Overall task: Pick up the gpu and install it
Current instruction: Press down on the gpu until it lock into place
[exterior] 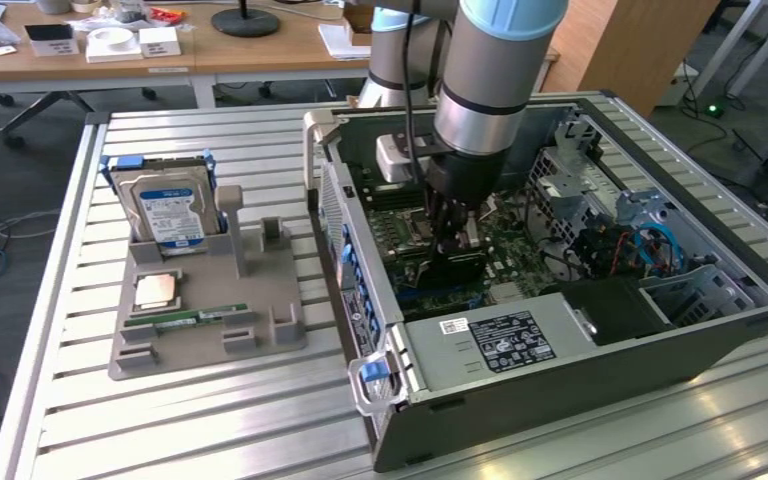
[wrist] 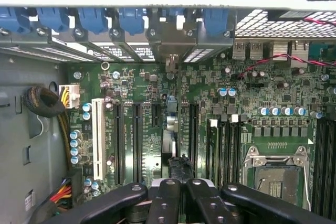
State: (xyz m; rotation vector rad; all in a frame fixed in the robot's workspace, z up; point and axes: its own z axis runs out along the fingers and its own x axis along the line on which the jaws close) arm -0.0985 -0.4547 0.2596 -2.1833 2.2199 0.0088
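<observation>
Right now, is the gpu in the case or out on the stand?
In the case: the gpu stands on edge over the motherboard, in line with the shut gripper.

gpu (wrist: 169, 129) in computer case (exterior: 704, 330), stand (exterior: 204, 330) beside

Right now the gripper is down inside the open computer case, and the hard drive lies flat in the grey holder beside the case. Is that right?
Not quite. The hard drive stands upright on its edge in the grey holder, not flat, as the exterior view shows. The rest holds: the gripper is down inside the open computer case.
</observation>
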